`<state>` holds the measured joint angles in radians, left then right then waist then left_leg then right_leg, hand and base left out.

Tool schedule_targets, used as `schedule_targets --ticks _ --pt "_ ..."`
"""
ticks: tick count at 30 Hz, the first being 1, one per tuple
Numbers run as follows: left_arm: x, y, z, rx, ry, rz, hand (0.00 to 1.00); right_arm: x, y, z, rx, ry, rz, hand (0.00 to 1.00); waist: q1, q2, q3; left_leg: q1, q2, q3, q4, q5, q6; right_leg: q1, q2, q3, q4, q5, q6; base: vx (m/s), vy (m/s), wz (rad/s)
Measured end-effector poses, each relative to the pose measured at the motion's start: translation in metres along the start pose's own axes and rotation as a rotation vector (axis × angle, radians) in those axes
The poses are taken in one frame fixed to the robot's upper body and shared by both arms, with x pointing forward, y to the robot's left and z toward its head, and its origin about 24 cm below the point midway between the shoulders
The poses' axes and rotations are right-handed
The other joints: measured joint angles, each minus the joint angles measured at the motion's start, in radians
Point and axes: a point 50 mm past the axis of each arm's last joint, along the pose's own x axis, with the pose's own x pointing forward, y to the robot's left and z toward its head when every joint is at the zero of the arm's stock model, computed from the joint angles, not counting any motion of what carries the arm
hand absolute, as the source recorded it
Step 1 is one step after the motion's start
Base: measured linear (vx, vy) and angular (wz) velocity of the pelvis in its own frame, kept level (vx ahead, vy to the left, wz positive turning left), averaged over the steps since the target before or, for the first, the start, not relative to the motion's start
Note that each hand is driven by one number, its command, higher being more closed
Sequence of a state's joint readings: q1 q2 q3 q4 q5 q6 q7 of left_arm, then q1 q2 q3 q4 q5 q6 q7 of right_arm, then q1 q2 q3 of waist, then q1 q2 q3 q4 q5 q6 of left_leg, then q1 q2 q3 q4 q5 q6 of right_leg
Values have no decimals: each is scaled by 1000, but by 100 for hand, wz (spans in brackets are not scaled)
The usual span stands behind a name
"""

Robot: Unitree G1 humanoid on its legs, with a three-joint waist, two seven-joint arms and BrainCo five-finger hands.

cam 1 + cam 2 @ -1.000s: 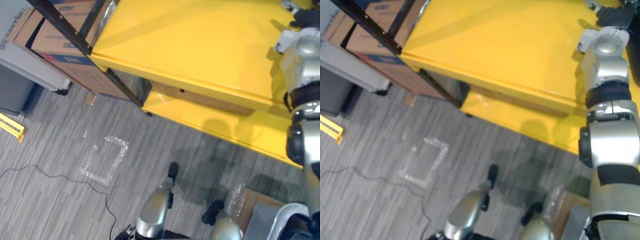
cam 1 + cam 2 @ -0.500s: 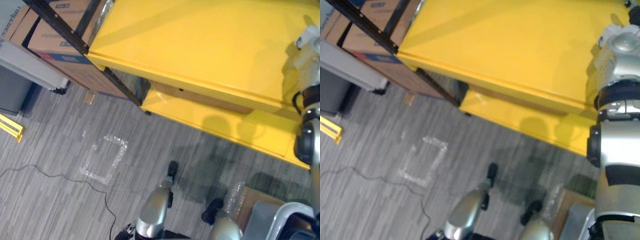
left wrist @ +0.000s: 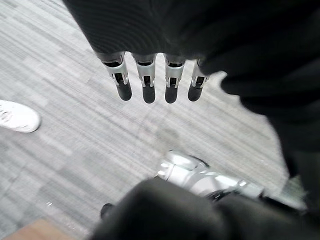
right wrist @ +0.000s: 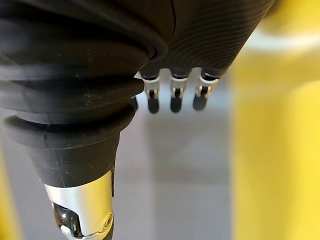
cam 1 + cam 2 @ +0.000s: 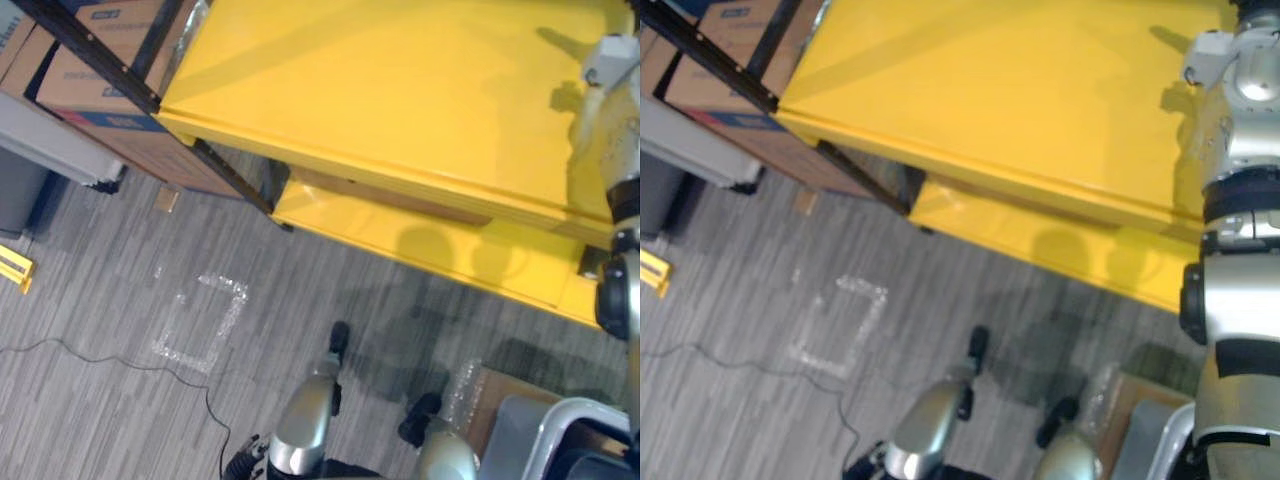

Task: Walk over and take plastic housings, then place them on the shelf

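Left hand (image 3: 148, 85): fingers straight, empty, hanging over the grey carpet (image 5: 110, 400).
Right hand (image 4: 175, 97): fingers loosely extended, empty, raised by the right end of the yellow shelf (image 5: 400, 90); judged the nearer hand to it.
Plastic housings: in neither hand; whereabouts cannot be told.
Shelf top flat, bare where seen, long axis left to right; lower tier (image 5: 450, 250) beneath.
Cardboard boxes (image 5: 90, 70) far left; tape square (image 5: 200, 320) on the carpet.

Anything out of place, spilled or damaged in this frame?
Only minor things: a small cardboard scrap lies loose on the floor beside the yellow shelf, and the taped square there looks worn and patchy.
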<state>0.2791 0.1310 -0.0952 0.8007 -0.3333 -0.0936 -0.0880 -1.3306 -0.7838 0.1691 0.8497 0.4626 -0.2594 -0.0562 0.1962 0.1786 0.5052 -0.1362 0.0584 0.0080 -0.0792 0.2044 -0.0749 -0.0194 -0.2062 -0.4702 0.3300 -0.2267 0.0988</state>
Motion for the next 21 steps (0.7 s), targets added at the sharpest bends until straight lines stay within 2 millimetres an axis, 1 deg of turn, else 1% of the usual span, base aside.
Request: schedule_targets --ticks 1,3,4,5,6,7,9,10,11,12,13,14,15,17,18,21 --pt "0 1 1 2 -3 5 0 -1 -2 4 4 -24 3 0 -5 -2 1 4 0 0 0 0 0 8 0 -1 -8 4 0 -27 -18 -5" --pt "-1 5 0 28 0 19 0 -5 -12 18 33 -108 -22 0 -24 -9 -1 13 2 2 -1 0 0 27 14 0 -38 23 3 -40 -17 -5" --pt "-2 6 0 29 0 22 0 -6 -14 20 34 -124 -31 0 -28 -11 -2 14 3 3 -2 0 0 31 17 1 -49 29 4 -44 -4 -6" --pt "-2 8 0 27 1 31 0 -11 -20 21 28 -139 -61 0 -41 -19 -5 15 7 3 -2 0 0 40 19 1 -68 41 6 -30 20 -9" --pt "-4 11 -3 31 5 53 0 -17 -25 15 14 -122 -98 0 -48 -36 -14 20 9 8 -3 0 0 48 24 5 -89 54 7 -23 13 -12" --pt "-4 12 -3 33 5 62 0 -21 -29 10 4 -103 -115 0 -49 -46 -19 25 10 14 -3 0 0 57 31 8 -102 61 7 -17 -9 -23" --pt "-8 19 -8 24 18 101 0 -37 -39 -14 -44 7 -178 0 -54 -94 -64 35 14 33 -4 0 0 75 40 22 -147 86 7 -3 -14 -21" --pt "-8 20 -9 29 21 110 0 -41 -41 -19 -54 33 -187 0 -59 -105 -75 38 15 35 -4 0 0 81 45 23 -156 91 8 -5 -20 -11" --pt "-9 22 -10 47 24 126 0 -47 -44 -26 -65 81 -204 0 -70 -122 -90 47 17 37 -8 -1 0 95 50 25 -173 101 8 -29 -22 -7" --pt "-9 22 -11 47 27 132 0 -49 -45 -29 -69 104 -206 0 -73 -127 -98 48 19 40 -9 -1 0 96 50 28 -177 103 7 -65 -5 -13" --pt "-10 24 -13 54 36 143 0 -54 -47 -35 -67 148 -211 0 -76 -134 -120 48 27 50 -10 -6 0 95 55 34 -186 111 5 -86 16 -18" --pt "-10 25 -15 53 47 150 0 -59 -48 -42 -62 193 -213 0 -79 -135 -138 49 35 56 -10 -15 0 93 64 40 -189 116 3 -105 19 -17" --pt "-11 25 -16 53 51 152 0 -63 -48 -45 -56 218 -214 0 -83 -137 -144 50 36 58 -10 -15 0 92 65 43 -193 117 3 -118 14 -16" --pt "-11 26 -19 54 64 156 0 -75 -48 -60 -55 308 -209 0 -92 -143 -154 58 39 69 -10 -21 3 92 72 60 -206 124 2 -104 17 -20" --pt "-11 26 -19 57 64 156 0 -78 -48 -63 -60 328 -209 0 -93 -144 -155 59 41 78 -10 -25 6 92 73 63 -210 125 2 -85 21 -22" --pt "-11 26 -19 90 72 154 0 -95 -57 -77 -56 408 -248 0 -103 -153 -168 49 37 87 -10 -27 4 91 75 73 -239 146 13 -58 35 -8"
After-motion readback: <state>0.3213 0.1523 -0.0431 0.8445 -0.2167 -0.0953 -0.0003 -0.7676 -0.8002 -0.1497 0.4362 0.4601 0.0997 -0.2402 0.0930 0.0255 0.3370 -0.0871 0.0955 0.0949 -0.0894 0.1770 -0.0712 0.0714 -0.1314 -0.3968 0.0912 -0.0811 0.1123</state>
